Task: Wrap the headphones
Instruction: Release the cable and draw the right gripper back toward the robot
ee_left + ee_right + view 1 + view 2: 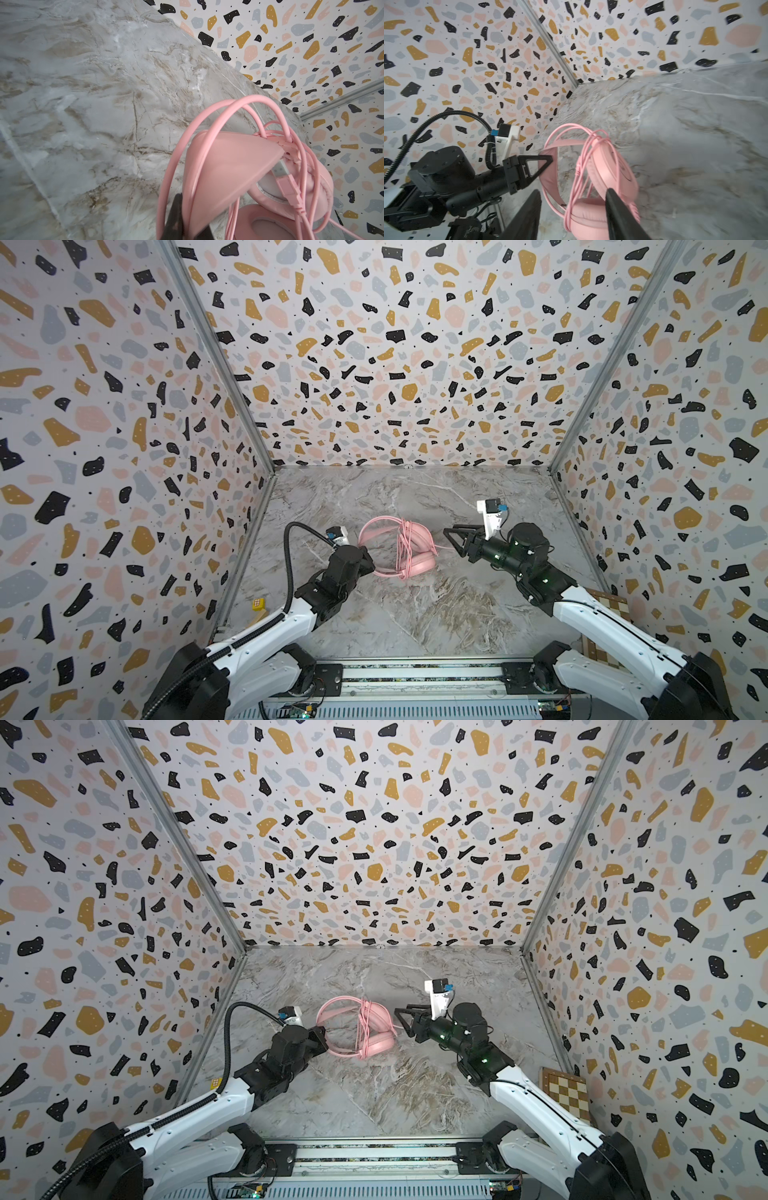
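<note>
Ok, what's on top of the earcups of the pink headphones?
Loops of pink cable cross over both earcups; its plug lies against one ear pad. The table directly beneath the cups is covered.

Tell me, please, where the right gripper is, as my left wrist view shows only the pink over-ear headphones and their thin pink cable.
Observer: The right gripper is open just right of the pink over-ear headphones, a gap away.
Operator: Does the left gripper hold them?
Observer: Yes, the left gripper is shut on the padded headband.
Operator: Any loose cable?
Observer: One strand of the thin pink cable trails across the grey marble table toward the right gripper.
</note>
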You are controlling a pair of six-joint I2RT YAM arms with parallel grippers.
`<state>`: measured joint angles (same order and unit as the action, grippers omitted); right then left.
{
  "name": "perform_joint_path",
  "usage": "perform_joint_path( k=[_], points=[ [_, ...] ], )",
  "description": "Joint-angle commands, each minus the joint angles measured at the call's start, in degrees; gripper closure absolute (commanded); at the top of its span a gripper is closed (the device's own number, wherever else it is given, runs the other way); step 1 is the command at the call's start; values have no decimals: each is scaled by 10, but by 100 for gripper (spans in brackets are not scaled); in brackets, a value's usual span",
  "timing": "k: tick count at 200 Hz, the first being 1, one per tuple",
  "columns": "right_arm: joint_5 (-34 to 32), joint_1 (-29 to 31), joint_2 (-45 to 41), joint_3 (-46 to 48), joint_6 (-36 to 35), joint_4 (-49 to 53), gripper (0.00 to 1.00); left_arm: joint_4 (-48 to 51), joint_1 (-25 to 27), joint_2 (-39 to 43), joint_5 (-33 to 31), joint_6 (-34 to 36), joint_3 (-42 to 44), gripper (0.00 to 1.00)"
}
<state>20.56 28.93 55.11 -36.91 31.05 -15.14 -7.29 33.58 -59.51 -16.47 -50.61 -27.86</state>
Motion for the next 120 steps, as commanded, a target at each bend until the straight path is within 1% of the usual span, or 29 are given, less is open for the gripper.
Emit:
perform_joint_path(
  k=[1,26,59,81,120],
  points=[
    [2,-46,-31,15,-70,76,48,-75,-23,-3,33,-11,-40,100],
    [-12,-76,-64,71,-96,69,48,-80,-50,-28,52,-11,-54,100],
    [-44,-77,-87,133,-125,60,48,-98,-81,-80,73,-10,-69,100],
    [-63,-77,-109,171,-130,42,48,-116,-104,-132,110,-24,-83,100],
    [-40,-77,-142,245,-111,-35,48,-132,-117,-211,138,-19,-116,100]
  ],
)
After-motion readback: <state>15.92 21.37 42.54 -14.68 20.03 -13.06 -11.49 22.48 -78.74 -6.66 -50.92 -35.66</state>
